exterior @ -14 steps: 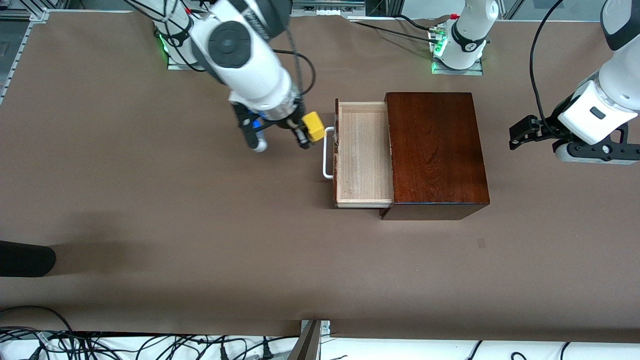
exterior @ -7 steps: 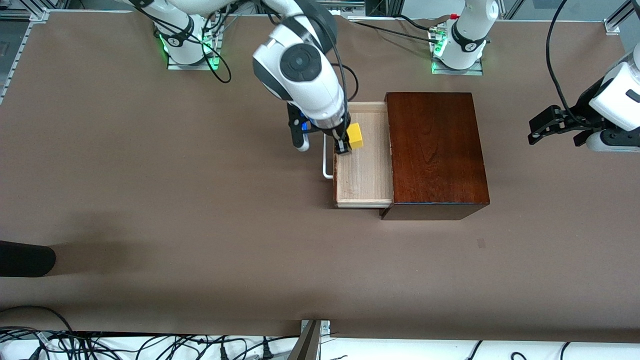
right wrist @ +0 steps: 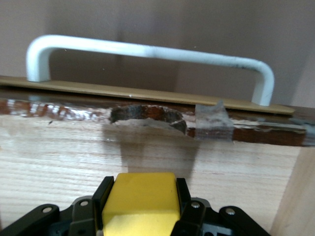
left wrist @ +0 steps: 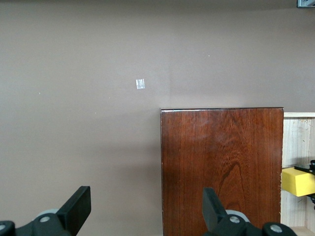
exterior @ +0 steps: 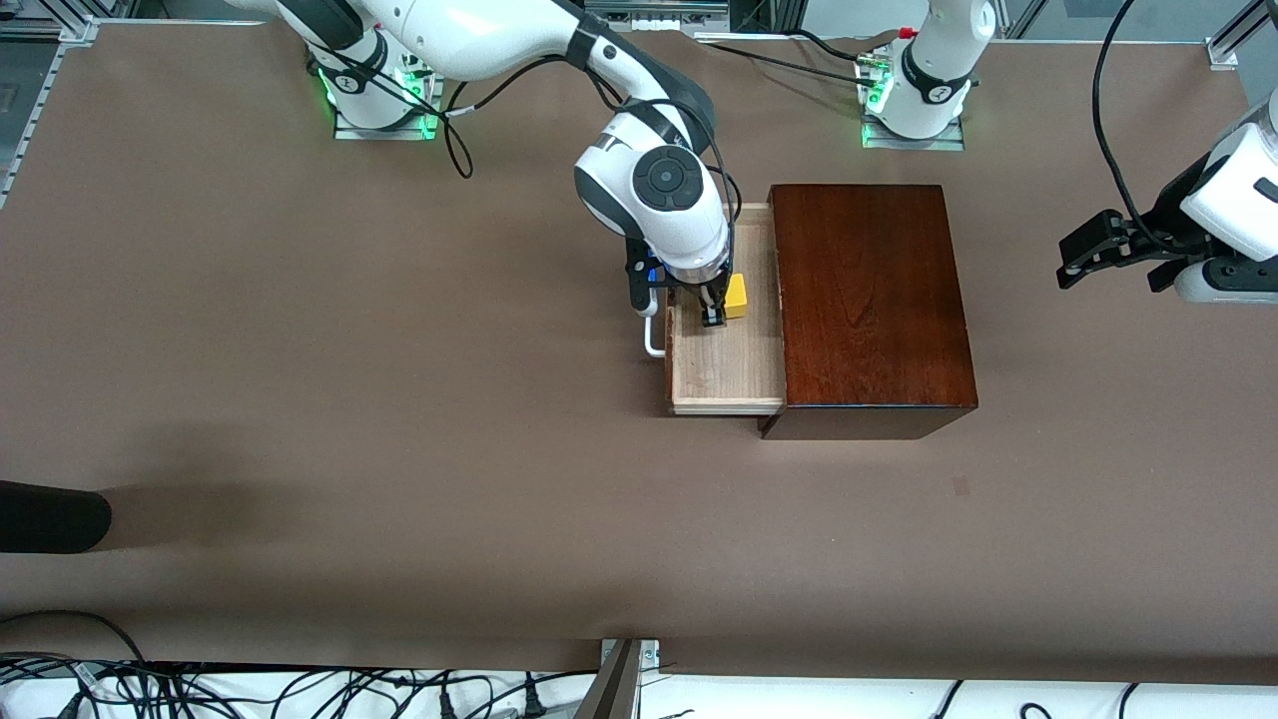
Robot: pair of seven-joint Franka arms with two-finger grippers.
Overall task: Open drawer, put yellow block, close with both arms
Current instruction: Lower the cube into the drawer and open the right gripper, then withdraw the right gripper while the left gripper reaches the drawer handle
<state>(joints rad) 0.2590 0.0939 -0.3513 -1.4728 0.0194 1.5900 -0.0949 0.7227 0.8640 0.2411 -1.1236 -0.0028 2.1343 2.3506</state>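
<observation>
A bright yellow block [exterior: 736, 297] is showing between the black fingers of the right gripper [exterior: 721, 306]. The drawer [exterior: 727, 359] is showing pale, straight-grained wood, a reddish-brown front and a white handle [right wrist: 147, 51]. The box [exterior: 867, 297] is gleaming dark mahogany. The table [exterior: 300, 399] is lying plain brown. The left gripper [exterior: 1108, 250] is showing black.

**Q:** What surface fills the scene?

**A:** A desk [exterior: 300, 350] covered in matte brown sheeting, evenly lit from above. A small pale square of tape [left wrist: 140, 84] is stuck to it, toward the left arm's end.

**Q:** What borders it?

**A:** Aluminium framing [exterior: 40, 90] runs along the edge at the right arm's end. At the edge nearest the front camera, a metal bracket [exterior: 627, 659] stands above a white strip strewn with black cables [exterior: 250, 694]. A dark rounded object [exterior: 50, 516] juts in, casting a soft shadow.
</observation>
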